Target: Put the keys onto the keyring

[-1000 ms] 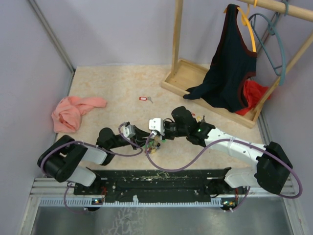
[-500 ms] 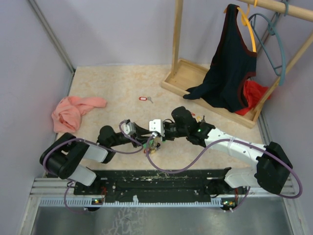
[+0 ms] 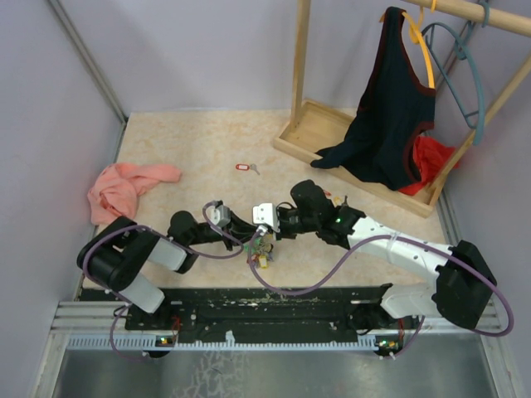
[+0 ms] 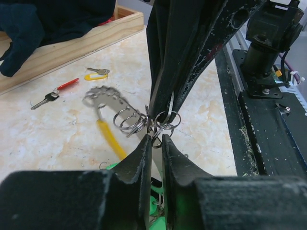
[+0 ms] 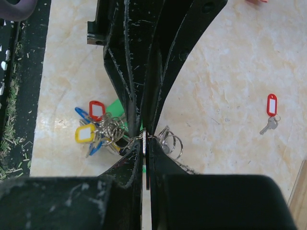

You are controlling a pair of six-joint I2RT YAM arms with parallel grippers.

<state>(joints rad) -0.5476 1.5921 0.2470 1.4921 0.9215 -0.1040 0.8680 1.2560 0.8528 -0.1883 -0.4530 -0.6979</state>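
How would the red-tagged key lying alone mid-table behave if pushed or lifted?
The red-tagged key lies flat on the smooth table, so it would probably slide, not roll. Tag and key look loosely linked, so it may flop when lifted.

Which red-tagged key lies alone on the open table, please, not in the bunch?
The red-tagged key lying by itself between the pink cloth and the wooden rack base. Another red tag sits in the bunch of keys.

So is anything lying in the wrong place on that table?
Yes. A small silver key with a red plastic tag lies alone on the marbled beige tabletop, apart from the bunch of coloured-tagged keys. A crumpled pink cloth lies dumped off to the left.
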